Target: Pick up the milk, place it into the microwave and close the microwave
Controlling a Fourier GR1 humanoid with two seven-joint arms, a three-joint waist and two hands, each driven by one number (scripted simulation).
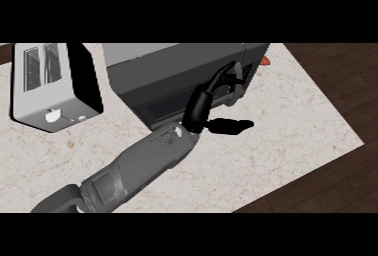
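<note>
The dark grey microwave [170, 70] stands at the back of the counter, and its door looks shut against the body. My left hand [196, 107] reaches in from the lower left. Its bent fingers [221, 80] lie against the right part of the microwave's front, and the thumb [232, 125] sticks out to the right. The hand is open and holds nothing. No milk shows anywhere in the view. My right hand is out of the picture.
A silver toaster [48, 85] stands at the back left beside the microwave. A small orange thing [266, 61] peeks out behind the microwave's right corner. The speckled counter [280, 130] ends in an edge at the right and lower right, with dark wooden floor beyond.
</note>
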